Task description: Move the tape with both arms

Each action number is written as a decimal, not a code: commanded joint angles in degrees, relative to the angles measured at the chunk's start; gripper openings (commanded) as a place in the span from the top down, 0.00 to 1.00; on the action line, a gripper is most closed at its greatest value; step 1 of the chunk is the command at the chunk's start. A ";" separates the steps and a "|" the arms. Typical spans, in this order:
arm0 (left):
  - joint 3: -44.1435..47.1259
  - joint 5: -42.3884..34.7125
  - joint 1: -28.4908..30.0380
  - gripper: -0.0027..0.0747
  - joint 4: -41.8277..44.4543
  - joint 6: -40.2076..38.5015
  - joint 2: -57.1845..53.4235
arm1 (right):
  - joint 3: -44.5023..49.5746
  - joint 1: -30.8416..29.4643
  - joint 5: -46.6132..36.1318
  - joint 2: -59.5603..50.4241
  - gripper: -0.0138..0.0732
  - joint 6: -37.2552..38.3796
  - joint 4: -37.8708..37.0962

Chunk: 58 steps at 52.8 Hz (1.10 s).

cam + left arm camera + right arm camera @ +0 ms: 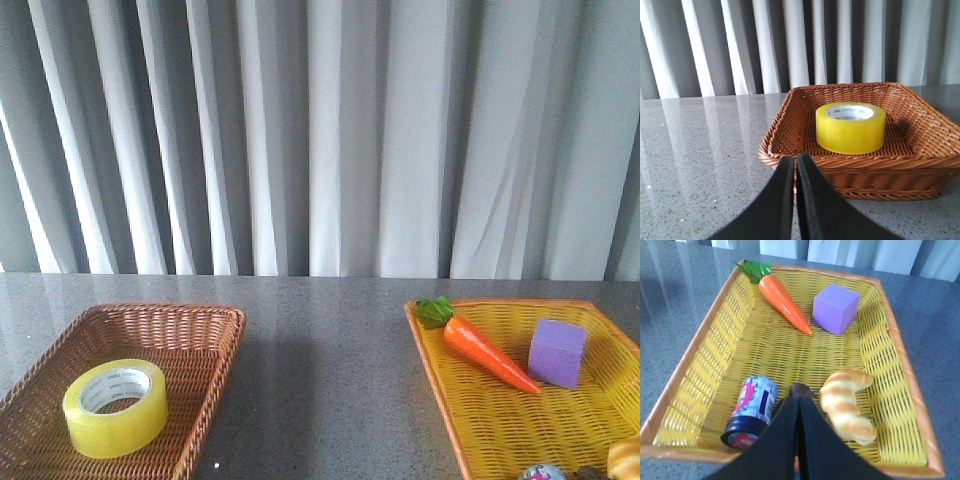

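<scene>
Pressed together and holding nothing, our left gripper (795,162) hangs just short of the near rim of the brown wicker basket (790,155), and our right gripper (799,402) sits likewise closed over the near end of the yellow basket (695,345), between a small printed jar (752,410) lying on its side and a croissant (847,402). Beyond the left fingertips, the tape (850,127) lies flat in the middle of the brown basket, apart from every wall. Farther off, the carrot (785,302) and purple cube (835,307) rest near the yellow basket's far rim, bare grey tabletop (325,370) runs between the two baskets, and the curtain (320,130) closes the back edge.
</scene>
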 commanded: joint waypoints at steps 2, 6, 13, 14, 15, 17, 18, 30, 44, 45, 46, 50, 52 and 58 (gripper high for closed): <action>-1.30 -3.80 -0.37 0.97 -0.23 -0.27 -1.01 | 9.77 -0.26 -11.55 -8.46 0.85 -0.66 0.56; -1.30 -3.80 -0.37 0.97 -0.23 -0.27 -1.01 | 17.47 -0.26 -15.59 -13.81 0.85 -0.66 1.13; -1.30 -3.80 -0.37 0.97 -0.23 -0.27 -1.01 | 26.74 -0.26 -21.14 -20.33 0.85 -0.66 1.62; -1.30 -3.80 -0.37 0.97 -0.23 -0.27 -1.01 | 27.81 -0.26 -21.82 -21.13 0.85 -0.66 1.68; -1.30 -3.80 -0.37 0.97 -0.23 -0.27 -1.01 | 28.51 -0.26 -22.43 -21.68 0.85 -0.66 2.08; -1.30 -3.80 -0.37 0.97 -0.23 -0.27 -1.01 | 30.16 -0.26 -23.38 -23.06 0.85 -0.66 2.72; -1.30 -3.80 -0.37 0.97 -0.23 -0.27 -1.01 | 31.11 -0.26 -23.91 -23.87 0.85 -0.66 3.21; -1.30 -3.80 -0.37 0.97 -0.23 -0.27 -1.01 | 35.55 -0.26 -22.48 -32.40 0.85 -0.95 5.27; -1.30 -3.80 -0.37 0.97 -0.23 -0.27 -0.96 | 35.55 -0.26 -21.07 -35.63 0.85 -1.11 4.14; -1.30 -3.80 -0.37 0.97 -0.23 -0.27 -0.96 | 35.55 -0.26 -21.07 -35.63 0.85 -1.11 4.14; -1.30 -3.80 -0.37 0.97 -0.23 -0.27 -0.96 | 35.55 -0.26 -21.07 -35.63 0.85 -1.11 4.14; -1.30 -3.80 -0.37 0.97 -0.23 -0.27 -0.96 | 35.55 -0.26 -21.07 -35.63 0.85 -1.11 4.14; -1.30 -3.80 -0.37 0.97 -0.23 -0.27 -0.96 | 35.55 -0.26 -21.07 -35.63 0.85 -1.11 4.14; -1.30 -3.80 -0.37 0.97 -0.23 -0.27 -0.96 | 35.55 -0.26 -21.07 -35.63 0.85 -1.11 4.19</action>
